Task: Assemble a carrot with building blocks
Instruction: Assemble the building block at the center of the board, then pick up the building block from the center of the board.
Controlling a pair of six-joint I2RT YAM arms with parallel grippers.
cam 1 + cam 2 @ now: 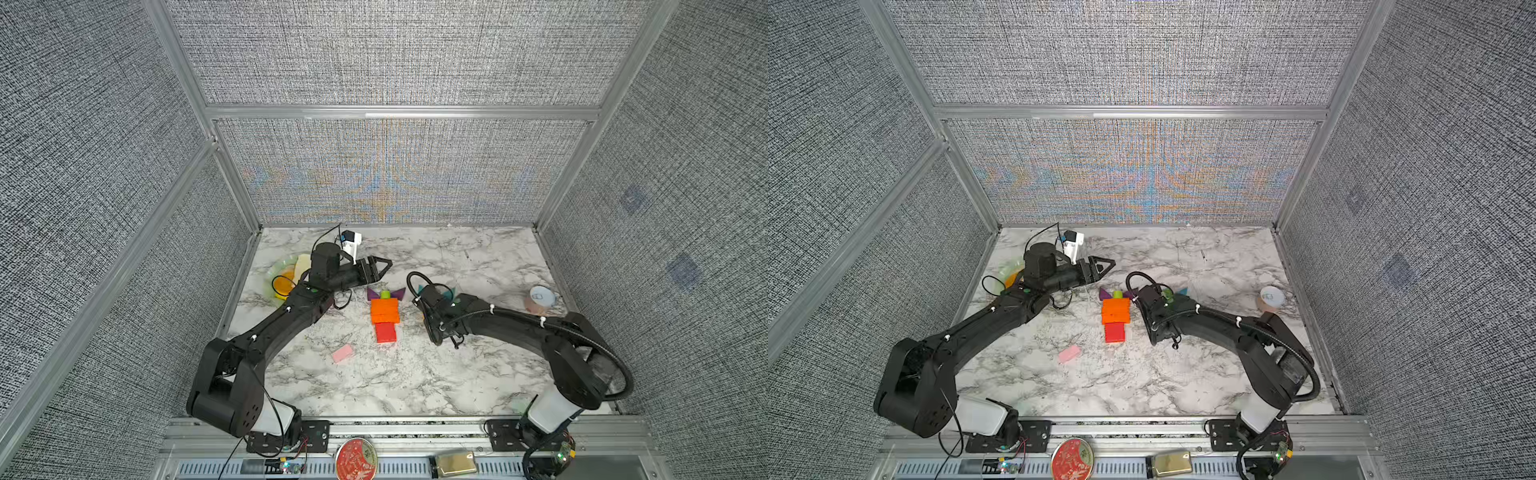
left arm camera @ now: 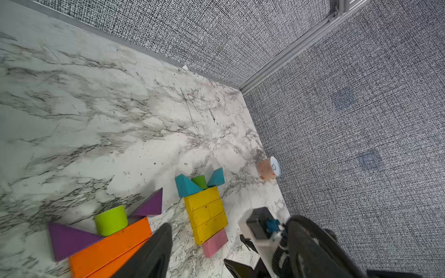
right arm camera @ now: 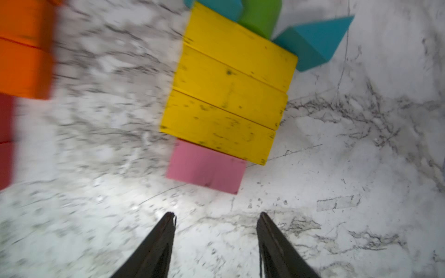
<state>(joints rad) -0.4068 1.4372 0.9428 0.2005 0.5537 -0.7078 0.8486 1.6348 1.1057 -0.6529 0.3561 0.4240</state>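
In both top views an orange carrot lies mid-table: two purple triangles and a green stub above orange bars and red bars. My left gripper hovers behind it, open and holding nothing; its dark tip shows beside the orange bars. A second carrot has yellow bars, teal triangles, a green stub and a pink bar. My right gripper is open and empty just short of that pink bar. The right arm hides most of this carrot from above.
A loose pink block lies on the marble in front of the left arm. A pale green plate with bread and an amber jar sits at the left edge. A small peach tub stands upright at the far right. Fabric walls enclose three sides.
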